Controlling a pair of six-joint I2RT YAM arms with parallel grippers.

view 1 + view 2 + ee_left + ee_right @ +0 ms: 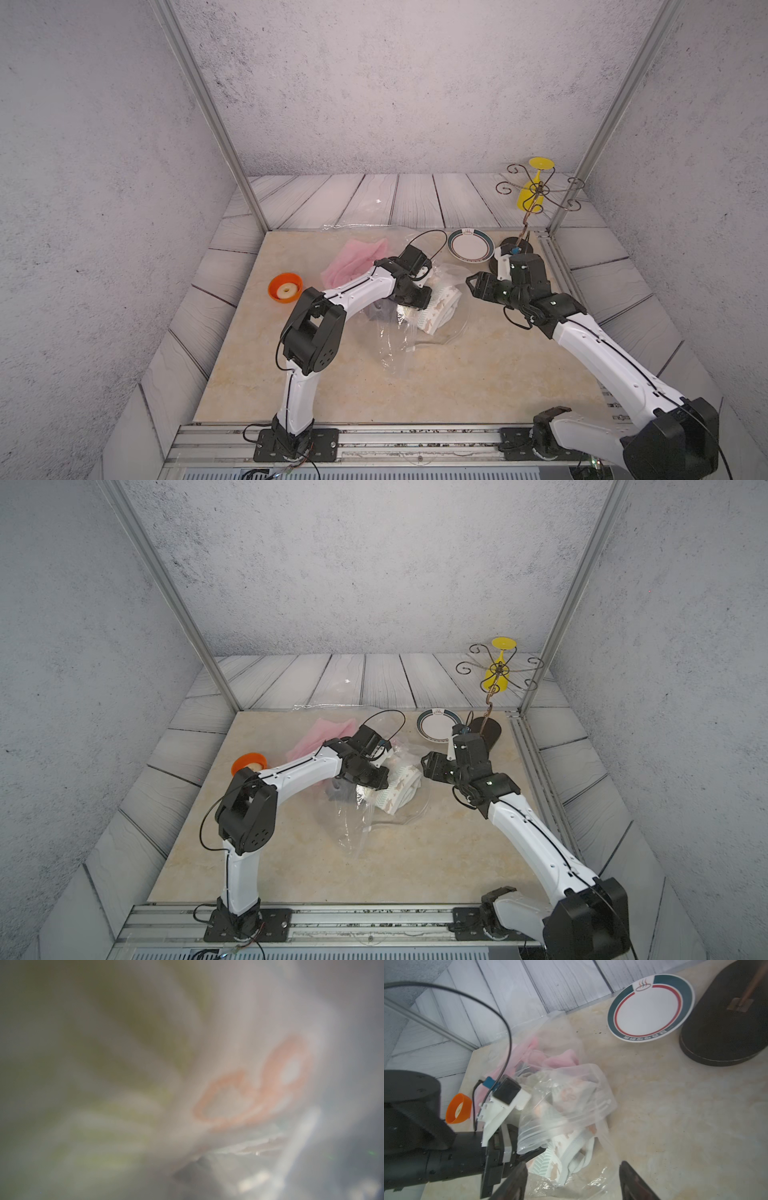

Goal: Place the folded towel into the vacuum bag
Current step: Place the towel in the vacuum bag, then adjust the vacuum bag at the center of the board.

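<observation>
Pushing a folded towel point(436, 311) into the vacuum bag point(399, 353), the left hand point(417, 300) works inside the crumpled clear plastic on the table point(332, 386), just nearer the robot than the plate point(470, 246) and to its left. Its jaws are closed tight, though whether they pinch cloth or film cannot be told; the left wrist view shows only blurred patterned fabric pressed against the lens. The right hand point(473, 284) hovers empty with jaws spread wide, on the robot's side of the plate and just clear of the bag's right edge. Seen from the right wrist, the white patterned towel sits under a layer of plastic, with the zip-seal strip point(566, 1121) draped across its upper part, so the greater share of it appears to be past the mouth. By that reading the job is close to finished: what seems left is to seat the last folds fully inside and draw the left hand out. A pink cloth point(357, 259) lies farther left of the plate, partly beneath the bag
</observation>
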